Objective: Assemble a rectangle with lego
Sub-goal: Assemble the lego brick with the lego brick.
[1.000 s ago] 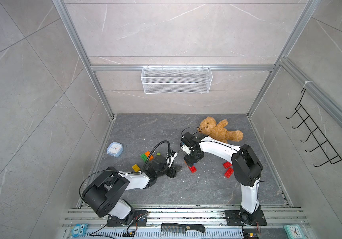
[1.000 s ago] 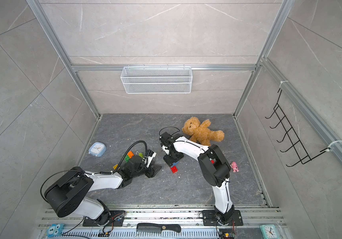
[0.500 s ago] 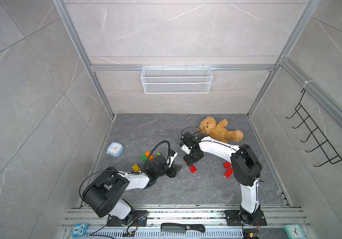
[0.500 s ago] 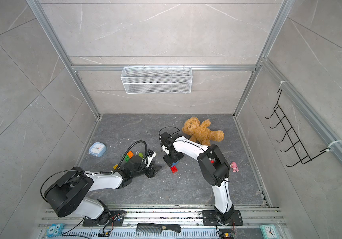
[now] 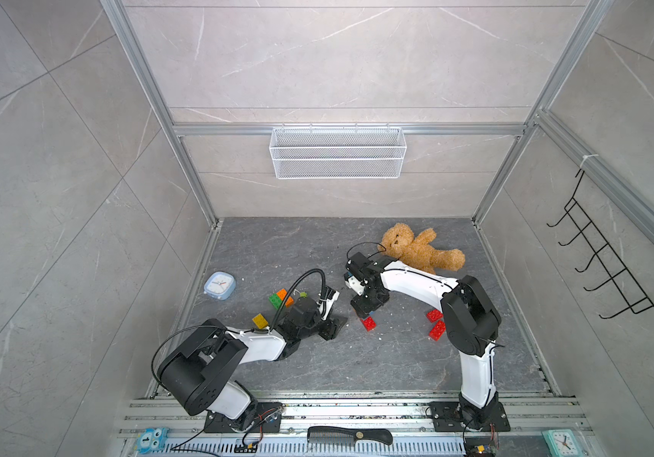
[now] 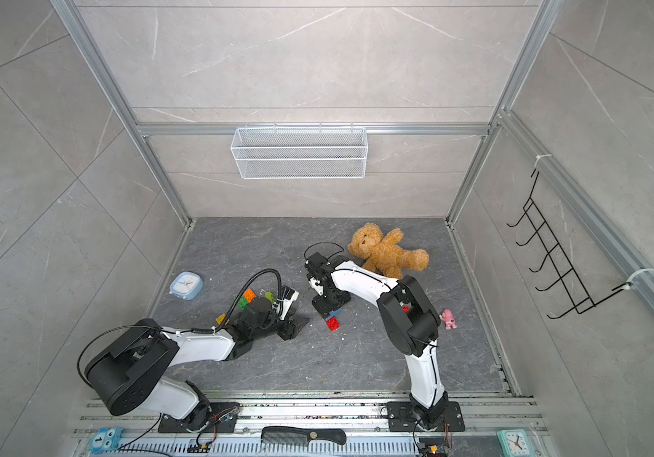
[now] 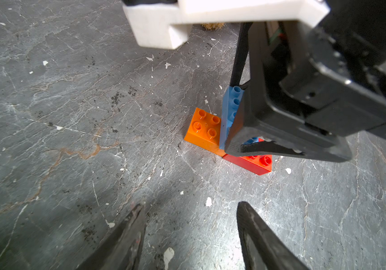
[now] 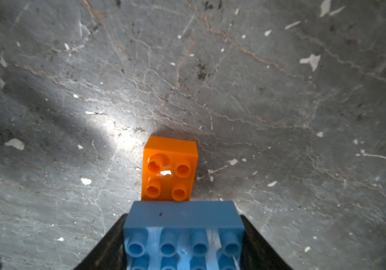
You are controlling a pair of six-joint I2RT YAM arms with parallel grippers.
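My right gripper is shut on a blue 2x4 lego brick, gripped by its two short ends. In the left wrist view this blue brick is held flat, studs up, over the place where an orange 2x2 brick and a red brick meet, both flat on the floor. The orange brick shows just past the blue one. My left gripper is open and empty, low over the floor and a short way from that group. In a top view the red brick shows under the right gripper.
Loose green, orange and yellow bricks lie behind the left wrist. Two red bricks sit by the right arm. A teddy bear, a small clock and a pink figurine are also on the floor.
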